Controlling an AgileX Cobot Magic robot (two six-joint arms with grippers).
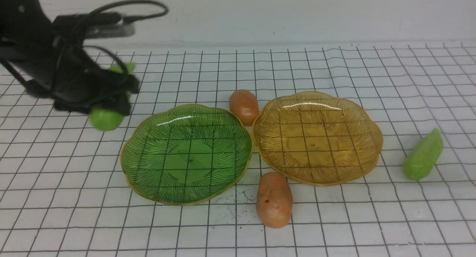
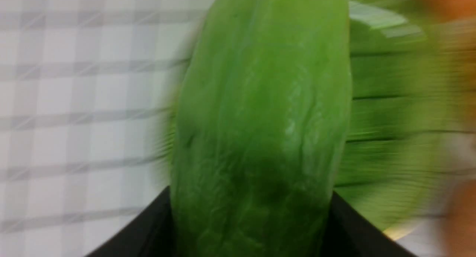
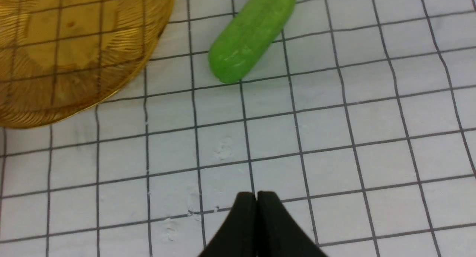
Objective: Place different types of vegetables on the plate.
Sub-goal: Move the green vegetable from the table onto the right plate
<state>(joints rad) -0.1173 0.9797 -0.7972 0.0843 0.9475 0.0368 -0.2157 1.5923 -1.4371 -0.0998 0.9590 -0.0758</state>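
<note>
Left claw [image 1: 111,100] part-closed around one gourd [image 1: 105,119], just left of green plate [image 1: 186,153]. Right claw [image 3: 256,201] pinched tight, empty, over bench [image 3: 334,138] near second gourd [image 1: 424,155], right of amber plate [image 1: 316,138]. Far potato [image 1: 243,106] and near potato [image 1: 274,199] lie at the plates' gap.

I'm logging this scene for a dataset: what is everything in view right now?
plates: two, green plate and amber plate, side by side mid-table
potatoes: two, orange-brown, one behind the gap between the plates, one in front
gourds: two, light green, one in the left gripper, one lying right of the amber plate
table cover: one, white with black grid
left gripper: black, shut on a gourd, left of the green plate
right gripper: black, shut, empty
</note>
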